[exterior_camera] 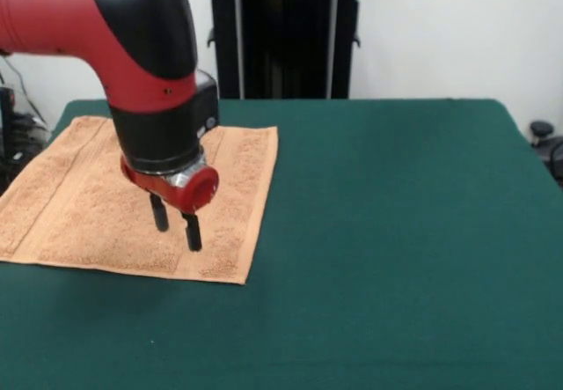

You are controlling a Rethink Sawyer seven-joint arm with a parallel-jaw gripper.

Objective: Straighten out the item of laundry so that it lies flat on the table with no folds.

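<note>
The orange-tan terry towel lies spread flat on the left part of the dark green table, with a woven band near its left and right edges. Its far left corner reaches the table's left edge. My gripper hangs from the red and black arm over the towel's right half, just above the cloth. Its two black fingers stand a little apart and hold nothing. The arm hides part of the towel's far middle.
The robot's black pedestal stands at the table's far side. Cables and dark gear show past the left edge, and a black object sits past the right edge.
</note>
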